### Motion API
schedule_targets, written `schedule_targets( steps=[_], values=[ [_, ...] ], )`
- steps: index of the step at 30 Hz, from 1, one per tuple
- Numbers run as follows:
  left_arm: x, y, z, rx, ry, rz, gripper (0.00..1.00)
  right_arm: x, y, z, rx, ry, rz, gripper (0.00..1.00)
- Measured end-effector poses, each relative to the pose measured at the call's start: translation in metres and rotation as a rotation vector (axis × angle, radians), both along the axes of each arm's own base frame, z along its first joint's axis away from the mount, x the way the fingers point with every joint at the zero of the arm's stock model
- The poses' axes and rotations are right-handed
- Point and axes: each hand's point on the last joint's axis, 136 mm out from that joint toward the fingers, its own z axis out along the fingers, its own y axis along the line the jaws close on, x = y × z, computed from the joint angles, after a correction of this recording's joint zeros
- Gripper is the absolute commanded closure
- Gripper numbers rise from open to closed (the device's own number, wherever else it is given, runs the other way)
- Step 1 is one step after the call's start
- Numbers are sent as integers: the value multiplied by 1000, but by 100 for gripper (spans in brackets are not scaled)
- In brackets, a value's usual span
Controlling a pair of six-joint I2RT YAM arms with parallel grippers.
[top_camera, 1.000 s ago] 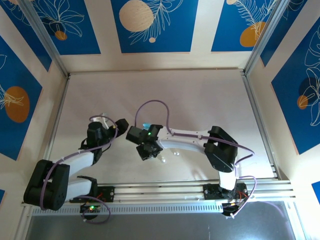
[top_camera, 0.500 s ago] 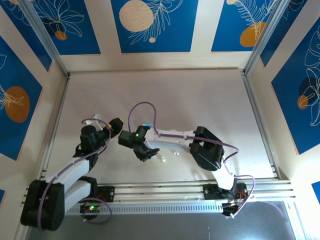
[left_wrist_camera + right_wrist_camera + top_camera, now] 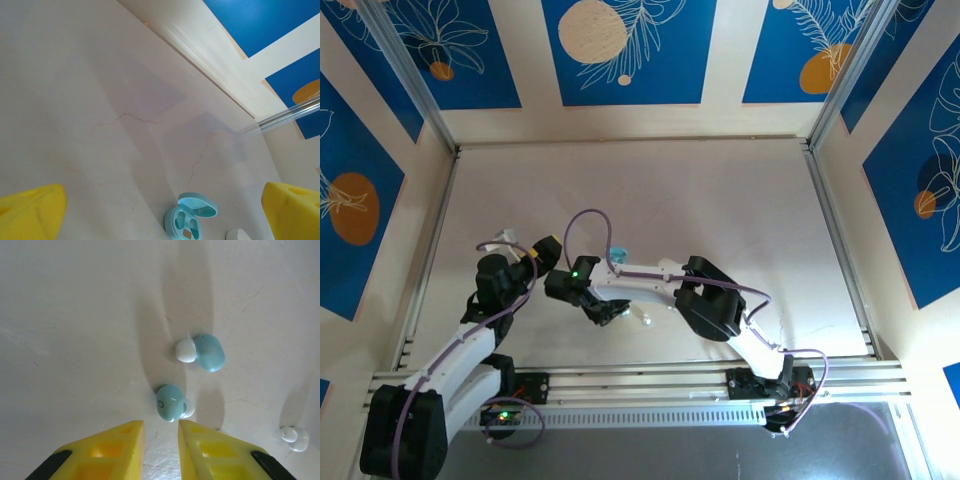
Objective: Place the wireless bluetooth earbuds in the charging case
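Right claw (image 3: 161,426) narrowed; its arm (image 3: 650,283) swung left.

Pale-blue earbuds (image 3: 170,402) loose; case (image 3: 187,220) open

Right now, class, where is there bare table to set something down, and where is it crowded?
Bare: the far table, from the back wall to the open case. Crowded: near centre, blue earbuds and a white earbud by the right gripper.

The overhead camera is looking steeply down over the whole worktop (image 3: 720,200) from above its near edge; the left wrist camera is skimming across it obliquely, the right wrist one peering down closely
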Motion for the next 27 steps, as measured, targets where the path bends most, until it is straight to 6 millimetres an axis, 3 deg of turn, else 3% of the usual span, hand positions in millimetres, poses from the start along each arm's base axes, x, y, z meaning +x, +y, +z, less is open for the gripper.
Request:
schedule_targets(
  steps=[27],
  values=[
    [-1, 3, -8, 6, 21, 12, 0, 6, -2, -13, -93, -8, 10, 72]
  ],
)
